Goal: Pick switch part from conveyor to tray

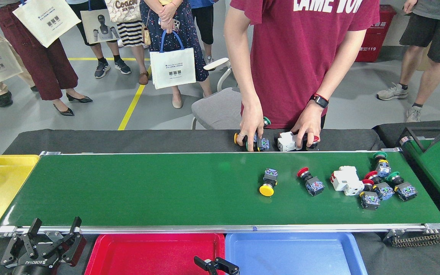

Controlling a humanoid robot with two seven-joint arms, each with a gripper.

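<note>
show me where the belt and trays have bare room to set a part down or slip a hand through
The conveyor is bare from the yellow tray to the yellow-capped switch. The red tray and blue tray show bare floors, though the right gripper pokes up between them. It is crowded at the belt's right end, around the white block.

The conveyor (147, 191) before me is a long dark-green belt with silvery side rails. Switch parts lie on its right half: a yellow-capped switch part (268, 183) on its side, cap toward me; to its right a red-capped switch part (310, 183), also on its side; then a white block part (345, 180); and a tight cluster of red- and green-capped parts (384, 182) near the right end. Along the near rail sit the red tray (105, 252) and blue tray (300, 254), both showing bare floors.
</note>
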